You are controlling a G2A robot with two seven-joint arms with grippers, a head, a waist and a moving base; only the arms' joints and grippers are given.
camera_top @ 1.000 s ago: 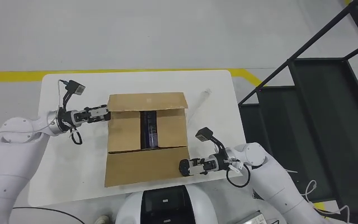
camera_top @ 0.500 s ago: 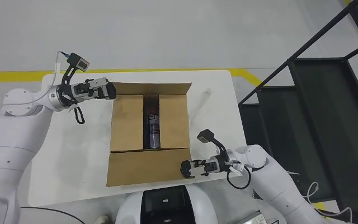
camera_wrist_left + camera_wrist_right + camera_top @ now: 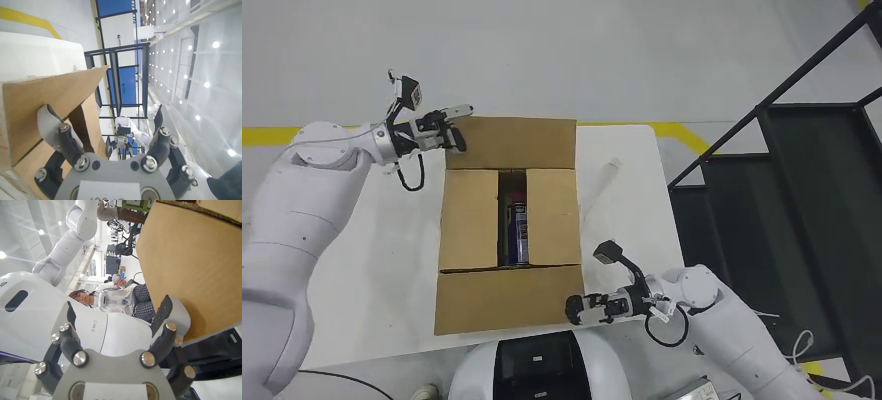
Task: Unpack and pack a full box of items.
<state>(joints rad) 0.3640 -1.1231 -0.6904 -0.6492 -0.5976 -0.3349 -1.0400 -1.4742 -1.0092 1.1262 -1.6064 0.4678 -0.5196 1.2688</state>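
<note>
A cardboard box [image 3: 468,232] stands mid-table. Its far flap [image 3: 517,143] lies folded outward and its near flap [image 3: 502,298] hangs out toward the table's front edge. The two inner flaps leave a gap where a dark can [image 3: 518,225] shows. My left gripper [image 3: 457,122] is open at the far flap's left corner. In the left wrist view this gripper [image 3: 103,115] has one finger [image 3: 47,115] against the flap [image 3: 47,91]. My right gripper [image 3: 577,308] is open at the near flap's right edge. One of its fingers [image 3: 166,311] lies along that flap [image 3: 189,266].
A small white strip [image 3: 612,165] lies on the white table [image 3: 372,280] right of the box. Black metal stairs [image 3: 782,200] stand beyond the table's right edge. Bare table lies on both sides of the box.
My left gripper swung toward the table's far edge and took the far flap from lying over the box to folded outward. My right gripper slid slightly toward the front edge.
</note>
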